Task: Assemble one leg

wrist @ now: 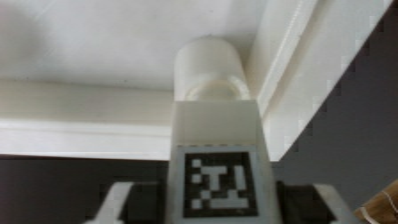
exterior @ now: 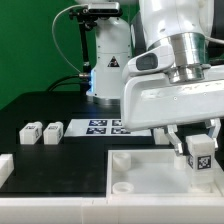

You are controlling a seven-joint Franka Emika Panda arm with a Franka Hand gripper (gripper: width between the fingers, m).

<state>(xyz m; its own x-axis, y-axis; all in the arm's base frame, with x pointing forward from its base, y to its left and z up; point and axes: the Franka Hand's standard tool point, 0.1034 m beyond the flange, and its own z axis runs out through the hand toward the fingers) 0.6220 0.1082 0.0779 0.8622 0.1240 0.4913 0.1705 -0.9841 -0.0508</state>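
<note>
My gripper (exterior: pixel 199 150) is shut on a leg (exterior: pixel 200 157), a small white block with a black-and-white tag, and holds it upright over the right corner of the large white tray-like part (exterior: pixel 150 190). In the wrist view the leg (wrist: pixel 217 120) sits between my fingers (wrist: pixel 128 205), tag facing the camera. Its rounded end is close to the tray's raised rim (wrist: pixel 281 50); I cannot tell whether they touch. Two more legs (exterior: pixel 29 133) (exterior: pixel 51 131) lie on the black table at the exterior view's left.
The marker board (exterior: pixel 105 126) lies flat behind the tray. A white post with a tag (exterior: pixel 108 65) stands at the back. Another white part (exterior: pixel 5 168) lies at the exterior view's left edge. The arm's body (exterior: pixel 170 90) hides the table's right side.
</note>
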